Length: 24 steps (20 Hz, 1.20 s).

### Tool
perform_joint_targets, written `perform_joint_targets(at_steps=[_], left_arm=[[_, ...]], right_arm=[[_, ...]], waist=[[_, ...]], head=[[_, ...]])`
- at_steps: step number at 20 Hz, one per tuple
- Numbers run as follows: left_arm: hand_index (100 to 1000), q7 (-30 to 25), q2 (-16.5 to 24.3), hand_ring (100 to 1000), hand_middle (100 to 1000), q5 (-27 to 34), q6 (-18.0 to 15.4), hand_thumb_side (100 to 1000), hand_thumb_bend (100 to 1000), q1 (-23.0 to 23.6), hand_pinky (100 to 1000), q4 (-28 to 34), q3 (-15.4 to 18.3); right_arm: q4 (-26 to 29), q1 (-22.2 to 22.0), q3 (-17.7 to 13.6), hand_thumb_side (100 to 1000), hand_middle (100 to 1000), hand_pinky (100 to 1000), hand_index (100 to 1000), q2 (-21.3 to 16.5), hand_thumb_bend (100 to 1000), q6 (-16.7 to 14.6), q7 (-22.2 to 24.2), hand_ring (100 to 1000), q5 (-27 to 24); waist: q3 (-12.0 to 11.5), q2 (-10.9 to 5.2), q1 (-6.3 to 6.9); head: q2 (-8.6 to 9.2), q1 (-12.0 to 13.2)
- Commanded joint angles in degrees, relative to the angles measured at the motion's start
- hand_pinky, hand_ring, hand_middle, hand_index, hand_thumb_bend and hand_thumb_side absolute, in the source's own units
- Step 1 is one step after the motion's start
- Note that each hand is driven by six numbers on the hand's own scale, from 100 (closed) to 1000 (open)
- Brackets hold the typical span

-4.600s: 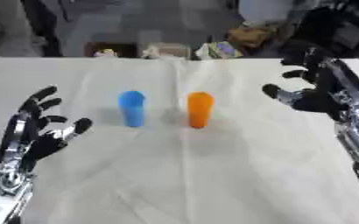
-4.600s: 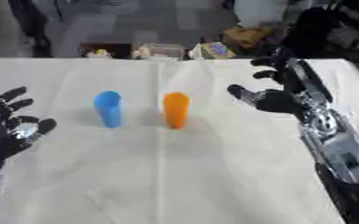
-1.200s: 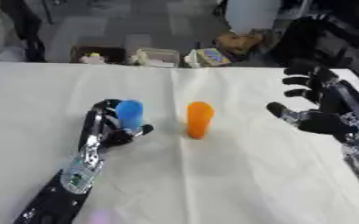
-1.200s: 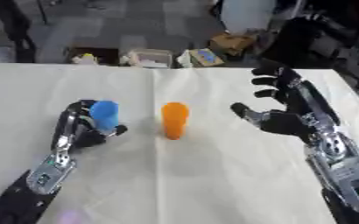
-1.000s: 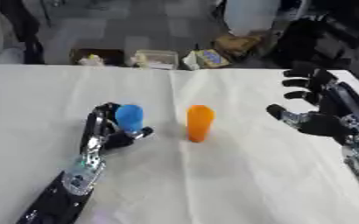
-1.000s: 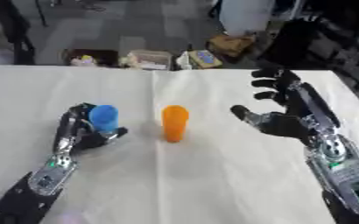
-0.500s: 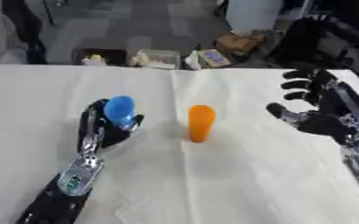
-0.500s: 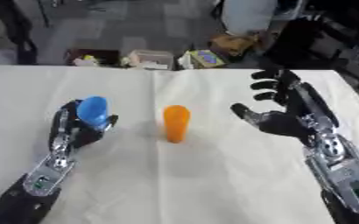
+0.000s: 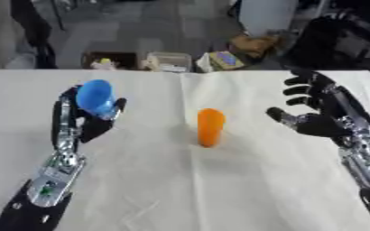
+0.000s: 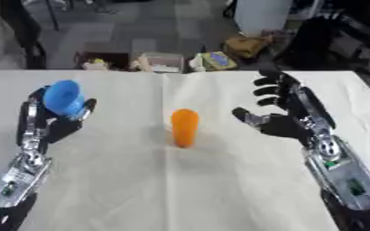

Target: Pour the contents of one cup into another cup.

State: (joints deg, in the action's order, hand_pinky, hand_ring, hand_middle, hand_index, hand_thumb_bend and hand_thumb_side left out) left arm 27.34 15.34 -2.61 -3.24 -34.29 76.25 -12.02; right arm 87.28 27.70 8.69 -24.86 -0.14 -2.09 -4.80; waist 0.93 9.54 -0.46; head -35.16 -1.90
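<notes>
My left hand [image 9: 71, 128] is curled round a blue cup [image 9: 95, 97] and holds it lifted above the white table [image 9: 180, 189], left of centre. An orange cup [image 9: 210, 127] stands upright on the table in the middle, about a hand's width right of the blue cup. To the right of the orange cup my right hand [image 9: 321, 118] hovers open, fingers spread, palm facing the cup, touching nothing.
Beyond the table's far edge lie boxes and clutter [image 9: 168, 61] on the floor. A black chair or case [image 9: 338, 40] stands at the back right. The white cloth has creases near the front.
My left hand closed on the blue cup and raised it off the table, up and slightly left. The orange cup and my right hand stayed put.
</notes>
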Motion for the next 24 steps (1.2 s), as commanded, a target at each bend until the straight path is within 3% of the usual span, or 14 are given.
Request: perform_joint_targets(at_steps=[1, 6, 12, 24], left_arm=[[435, -0.26, 2.34, 225, 167, 1.77, 2.82, 100, 523, 1.08, 100, 6.83, 0.00], [447, -0.52, 3.14, 241, 181, 4.03, 5.03, 100, 529, 3.95, 100, 12.62, 0.19], [459, -1.31, 2.88, 257, 196, 5.55, 5.58, 100, 538, 5.24, 100, 14.90, 0.02], [467, -2.44, 2.20, 264, 203, 5.83, 5.34, 100, 551, 5.70, 110, 16.51, -0.47]], right_arm=[[-1.98, 0.80, 0.39, 100, 736, 674, 880, -0.69, 647, -1.22, 1.32, 735, 2.58], [-6.14, 1.33, 1.87, 100, 742, 676, 883, 0.28, 654, -2.84, 3.25, 741, 5.07], [-10.67, 3.79, 4.27, 100, 748, 678, 887, 2.37, 658, -4.44, 5.62, 749, 6.73], [-16.92, 7.47, 4.12, 100, 749, 680, 887, 5.20, 669, -6.26, 4.94, 754, 8.38]], waist=[[-0.53, -1.22, 0.28], [-1.92, -1.75, 1.00], [-3.03, -2.04, 1.37], [-4.30, -1.76, 1.74]], head=[[0.19, -0.99], [0.10, -1.99], [0.03, -2.61], [0.19, -3.57]])
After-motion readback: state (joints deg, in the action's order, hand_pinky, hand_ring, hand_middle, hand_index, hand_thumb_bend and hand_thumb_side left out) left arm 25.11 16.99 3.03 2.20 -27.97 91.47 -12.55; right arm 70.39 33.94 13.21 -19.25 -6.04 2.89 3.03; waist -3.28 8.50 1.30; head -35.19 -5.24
